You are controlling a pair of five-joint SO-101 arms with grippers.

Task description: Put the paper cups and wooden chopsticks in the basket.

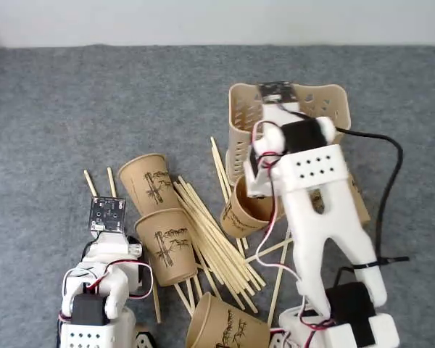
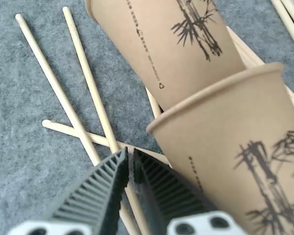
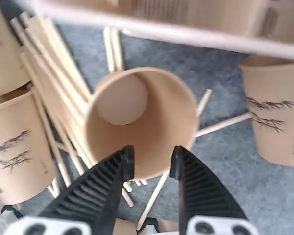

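Note:
The beige slotted basket stands at the back right. My right gripper is part open over the lower rim of a tilted paper cup, just in front of the basket rim; from above this cup is beside the basket's near left corner. Two more cups lie left of a pile of wooden chopsticks. My left gripper is shut, low over two chopsticks next to those cups.
Another cup lies at the front between the arm bases, and one cup lies right of the tilted one. Loose chopsticks are strewn under the right arm. Grey carpet stretches to the left and back.

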